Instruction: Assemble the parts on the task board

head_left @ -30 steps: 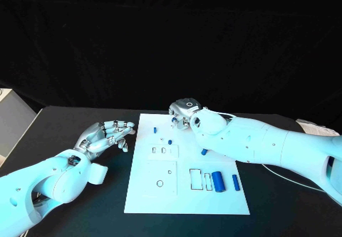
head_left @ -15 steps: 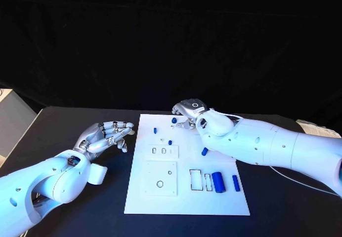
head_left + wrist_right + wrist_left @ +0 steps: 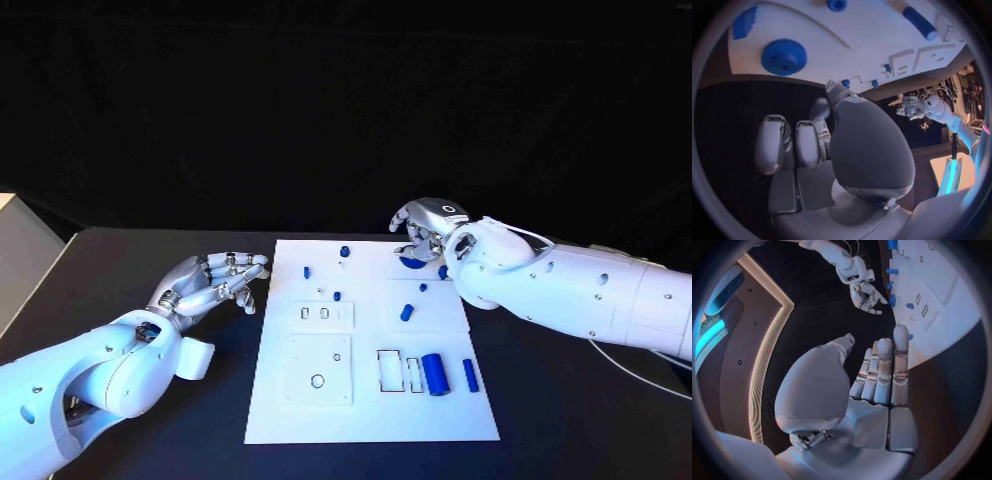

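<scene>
Assembly barely begun on the task board (image 3: 368,405)

Most blue parts (image 3: 433,373) are seen lying loose on the board, several slots unfilled. The right hand (image 3: 423,225) is poised over a round blue part (image 3: 784,56) at the far edge, fingers curled, nothing gripped. The left hand (image 3: 214,281) is held open beside the board.

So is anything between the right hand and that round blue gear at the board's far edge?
Nothing visible. The right hand hovers just inside the far edge of the task board, and in the right wrist view the round blue gear lies on bare white board beyond the fingers, with nothing in between.
</scene>
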